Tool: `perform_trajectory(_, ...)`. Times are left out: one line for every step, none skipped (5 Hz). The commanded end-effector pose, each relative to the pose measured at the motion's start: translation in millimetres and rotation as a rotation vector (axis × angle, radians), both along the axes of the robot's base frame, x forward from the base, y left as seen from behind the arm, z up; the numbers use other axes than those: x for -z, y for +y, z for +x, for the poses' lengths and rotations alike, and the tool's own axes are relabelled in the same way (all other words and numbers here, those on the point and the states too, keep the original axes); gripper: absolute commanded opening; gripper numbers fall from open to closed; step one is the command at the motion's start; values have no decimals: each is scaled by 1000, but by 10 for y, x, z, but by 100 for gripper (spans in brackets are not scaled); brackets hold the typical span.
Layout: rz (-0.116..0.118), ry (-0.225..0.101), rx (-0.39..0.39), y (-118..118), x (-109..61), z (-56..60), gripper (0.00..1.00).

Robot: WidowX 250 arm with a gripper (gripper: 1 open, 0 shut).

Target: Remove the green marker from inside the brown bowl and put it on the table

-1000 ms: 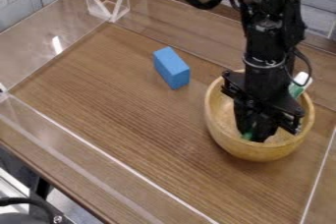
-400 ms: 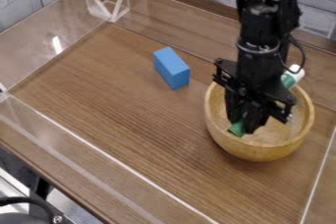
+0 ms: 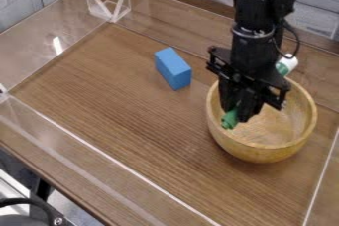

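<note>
The brown bowl (image 3: pixel 294 143) sits at the right of the table (image 3: pixel 113 106). My gripper (image 3: pixel 247 109) hangs pointing down over the bowl's left half, shut on the green marker (image 3: pixel 231 120). The marker is lifted and slanted. Its green end shows below the fingers over the bowl's left rim, and its white end sticks out at the upper right behind the hand. The black fingers hide the marker's middle.
A small blue block (image 3: pixel 172 67) lies on the wood to the left of the bowl. Low clear acrylic walls (image 3: pixel 54 44) edge the tabletop, with a folded clear piece (image 3: pixel 109 4) at the back left corner.
The gripper has risen and shifted left with the marker in it, lifting the marker from the bowl's floor to rim height. Bowl and blue block have stayed put.
</note>
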State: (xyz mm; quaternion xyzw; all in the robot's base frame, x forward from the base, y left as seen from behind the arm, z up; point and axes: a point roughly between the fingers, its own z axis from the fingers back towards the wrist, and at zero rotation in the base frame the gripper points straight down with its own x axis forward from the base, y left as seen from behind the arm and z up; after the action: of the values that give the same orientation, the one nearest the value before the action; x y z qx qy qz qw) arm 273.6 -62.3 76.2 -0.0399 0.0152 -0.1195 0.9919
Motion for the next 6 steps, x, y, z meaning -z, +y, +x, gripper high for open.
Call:
perform_trajectory(-1, -75, -12, 64, -268, 84, 0)
perform_trajectory(8, -70, -24, 124, -319, 79, 0)
perform_trajectory(18, -69, -47, 194, -383, 75, 0)
perform_trajectory(29, -68, -68, 292, -454, 75, 0)
perform_trajectory(45, -64, -88, 443, -524, 95, 0)
perform_trajectory(57, -66, -106, 568, -633, 93, 0)
